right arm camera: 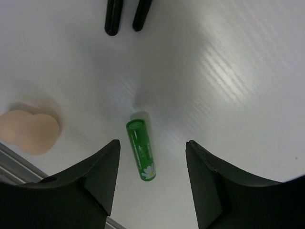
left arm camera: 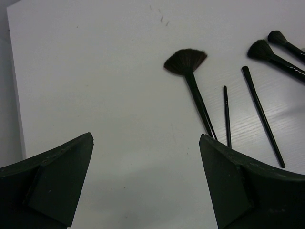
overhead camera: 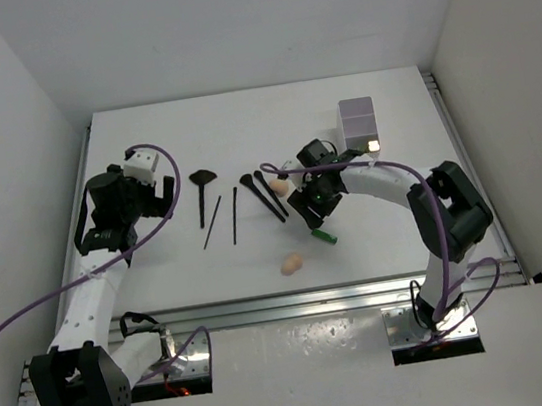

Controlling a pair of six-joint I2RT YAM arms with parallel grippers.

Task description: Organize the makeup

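Tube (right arm camera: 141, 151), green daisy-printed plastic, lies 12-to-6 between right gripper's (right arm camera: 152, 143) parted jaws; left gripper (left arm camera: 146, 137), spread wide, sits farther.

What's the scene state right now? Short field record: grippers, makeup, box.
left gripper: open, nothing between the jaws, above bare table
right gripper: open, jaws either side of the green tube, not touching it
green tube: lying flat on the table
near sponge: on the table by the front edge
far sponge: beside the right wrist
brushes: five, loose mid-table, fan brush nearest the left arm
box: far right, contents not visible
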